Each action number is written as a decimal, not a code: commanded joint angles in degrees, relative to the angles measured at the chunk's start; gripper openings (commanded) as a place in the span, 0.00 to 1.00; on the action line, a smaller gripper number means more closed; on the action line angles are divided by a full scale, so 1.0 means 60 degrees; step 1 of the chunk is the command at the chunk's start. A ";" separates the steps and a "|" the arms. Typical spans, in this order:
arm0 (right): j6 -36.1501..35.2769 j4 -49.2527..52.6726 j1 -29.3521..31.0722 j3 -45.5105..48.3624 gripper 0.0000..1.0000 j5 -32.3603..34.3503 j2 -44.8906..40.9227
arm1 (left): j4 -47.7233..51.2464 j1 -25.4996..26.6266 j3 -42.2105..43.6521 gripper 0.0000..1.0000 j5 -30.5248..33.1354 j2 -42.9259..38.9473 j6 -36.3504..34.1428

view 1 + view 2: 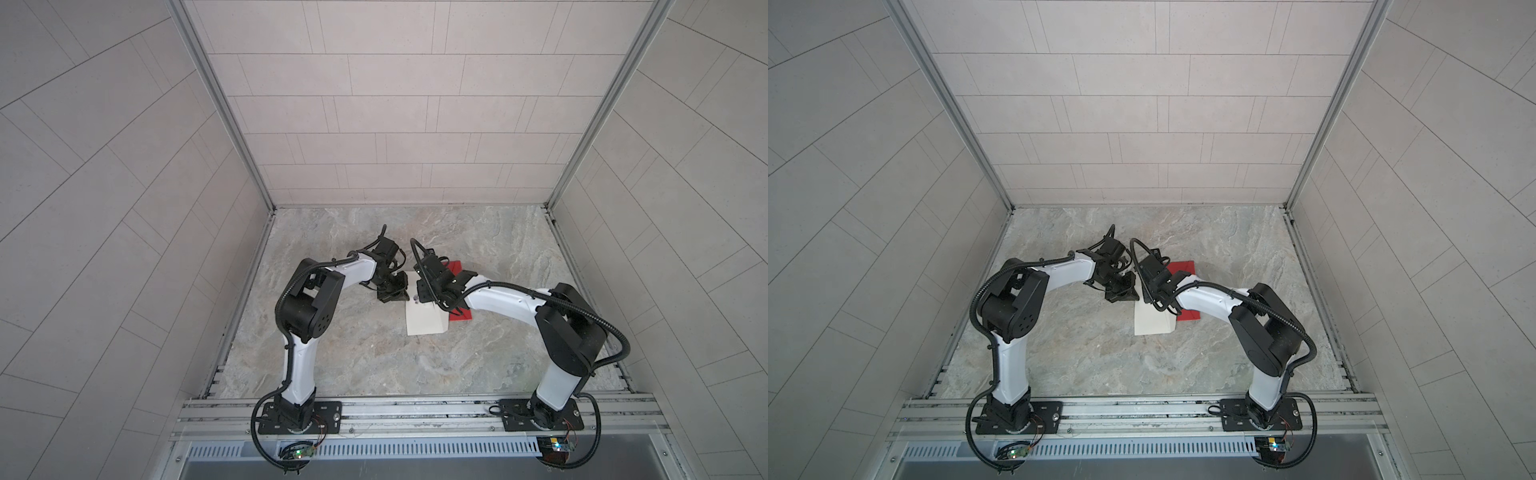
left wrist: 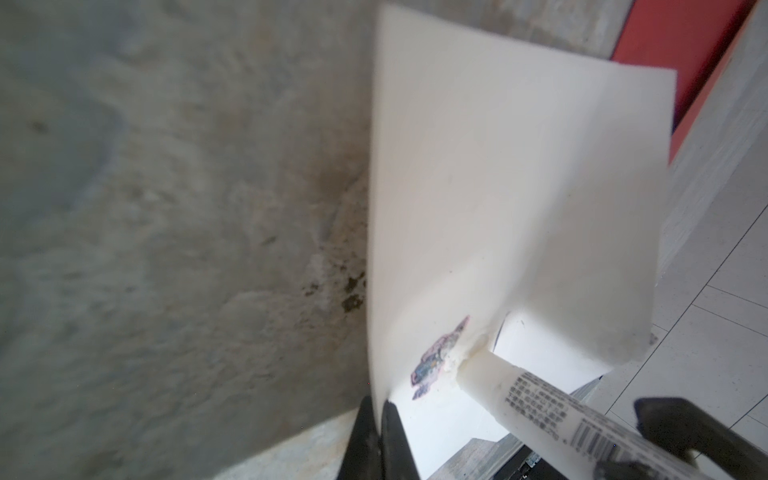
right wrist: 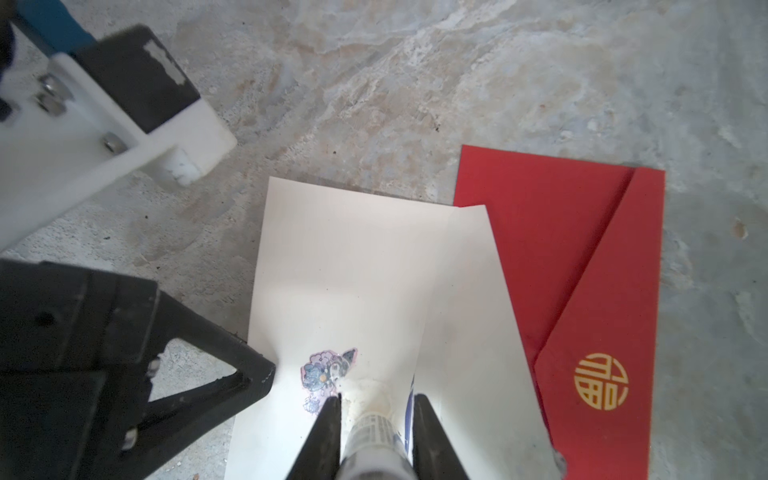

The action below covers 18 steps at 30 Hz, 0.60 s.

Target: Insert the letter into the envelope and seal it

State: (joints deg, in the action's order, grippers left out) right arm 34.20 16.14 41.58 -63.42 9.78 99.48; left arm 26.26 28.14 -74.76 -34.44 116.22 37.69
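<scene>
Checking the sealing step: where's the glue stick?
Right wrist view: the glue stick is clamped in the right gripper, tip on the white sheet by the sticker, mid-table.

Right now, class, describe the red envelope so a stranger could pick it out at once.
In the middle of the grey marble tabletop, find the white letter. The envelope lies flat beside it, partly under its edge: the only red thing, with a gold round emblem on its flap.

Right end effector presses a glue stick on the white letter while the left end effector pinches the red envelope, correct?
No: the left end effector pinches the white letter, not the red envelope; the left wrist view shows it. The rest holds.
</scene>
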 commanded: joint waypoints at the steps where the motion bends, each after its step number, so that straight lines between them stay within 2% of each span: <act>1: 0.0150 0.0812 -0.0057 0.0617 0.07 0.0882 -0.0299 | 0.0496 0.0027 -0.0175 0.00 0.0451 0.0214 -0.0100; 5: 0.0163 0.0536 -0.0075 0.0865 0.07 0.0675 -0.0700 | 0.0545 0.0037 -0.0187 0.00 0.0451 0.0240 -0.0181; 12: -0.0022 -0.0250 -0.0069 0.0666 0.07 -0.0356 -0.1611 | 0.0574 0.0163 -0.0299 0.00 0.0466 0.0212 -0.0276; 18: -0.0191 -0.0200 -0.0075 0.0128 0.08 -0.0656 -0.1212 | 0.0600 0.0287 -0.0441 0.00 0.0422 0.0257 -0.0347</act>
State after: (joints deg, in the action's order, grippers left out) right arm 34.06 14.55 41.19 -61.34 6.72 91.50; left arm 27.57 29.36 -75.96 -33.78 116.71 36.40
